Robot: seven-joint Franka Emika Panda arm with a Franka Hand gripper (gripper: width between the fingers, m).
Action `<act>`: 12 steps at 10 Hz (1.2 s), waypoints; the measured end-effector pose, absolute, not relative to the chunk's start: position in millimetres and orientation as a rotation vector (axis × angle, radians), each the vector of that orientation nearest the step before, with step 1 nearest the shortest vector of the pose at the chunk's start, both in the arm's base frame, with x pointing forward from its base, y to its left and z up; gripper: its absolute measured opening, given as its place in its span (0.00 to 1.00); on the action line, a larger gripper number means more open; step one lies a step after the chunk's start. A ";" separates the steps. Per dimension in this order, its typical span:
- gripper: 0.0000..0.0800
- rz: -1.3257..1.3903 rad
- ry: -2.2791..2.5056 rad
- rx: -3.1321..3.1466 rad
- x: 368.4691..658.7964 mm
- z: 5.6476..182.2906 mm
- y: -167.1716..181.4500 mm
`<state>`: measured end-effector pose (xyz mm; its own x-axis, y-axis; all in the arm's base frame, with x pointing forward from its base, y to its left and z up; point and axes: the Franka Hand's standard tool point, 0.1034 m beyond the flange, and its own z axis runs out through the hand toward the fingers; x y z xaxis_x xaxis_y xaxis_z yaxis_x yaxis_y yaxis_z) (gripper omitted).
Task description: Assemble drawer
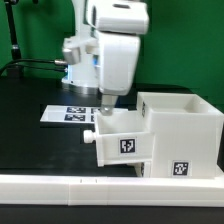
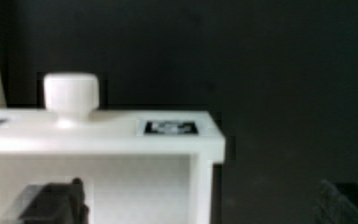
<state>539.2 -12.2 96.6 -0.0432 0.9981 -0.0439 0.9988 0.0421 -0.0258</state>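
Observation:
The white drawer casing [image 1: 182, 125] stands at the exterior view's right, with a tag on its front. One small white tray [image 1: 121, 146] with a tag sits against the casing's open side, its round knob [image 1: 90, 133] pointing to the exterior view's left. My gripper [image 1: 105, 103] hangs just above the tray's top edge. In the wrist view the tray [image 2: 105, 160], its knob [image 2: 71, 96] and a tag [image 2: 172, 127] fill the near side. My gripper [image 2: 202, 205] is open, with one dark finger [image 2: 51, 203] over the tray and the other beyond its edge. A second tray is out of view.
The marker board [image 1: 68, 113] lies flat on the black table behind the tray. A long low white border rail [image 1: 90, 190] runs along the front edge. The robot's base [image 1: 78, 58] stands at the back.

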 end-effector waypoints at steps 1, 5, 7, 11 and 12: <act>0.81 -0.085 2.278 2.147 537.6 95.9 -23.7; 0.81 -0.079 2.302 2.140 535.8 94.1 -37.8; 0.81 0.037 2.386 2.195 534.9 78.0 -60.0; 0.81 0.216 2.524 2.276 533.2 56.6 -82.7; 0.81 0.217 2.526 2.296 531.7 52.1 -80.8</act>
